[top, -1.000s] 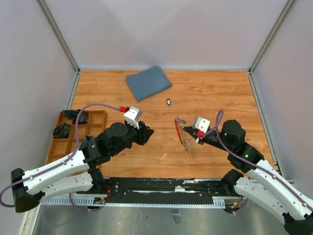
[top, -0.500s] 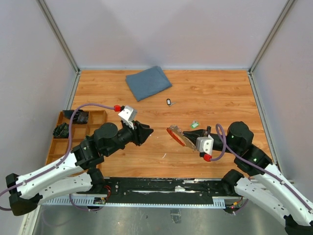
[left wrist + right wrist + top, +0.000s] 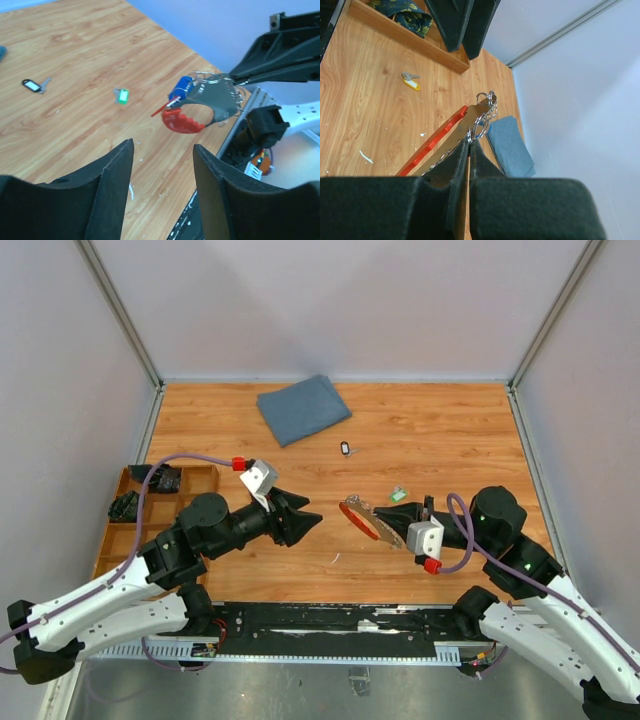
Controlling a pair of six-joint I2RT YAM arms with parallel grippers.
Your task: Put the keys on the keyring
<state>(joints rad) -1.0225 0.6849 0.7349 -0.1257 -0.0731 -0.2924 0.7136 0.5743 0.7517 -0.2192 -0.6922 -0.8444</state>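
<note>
right gripper (image 3: 469,144) clamped tight on silvery chain of keyring (image 3: 182,120), held up between the arms. blue key (image 3: 181,89) sits against chain. left gripper (image 3: 163,148) facing it, fingers apart, empty. yellow key (image 3: 411,82) lies on table (image 3: 450,430) near tray (image 3: 405,37).

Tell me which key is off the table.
The blue-headed key: it hangs at the keyring pinched in the right gripper, above the table. The black key, green key and yellow key lie flat on it.
</note>
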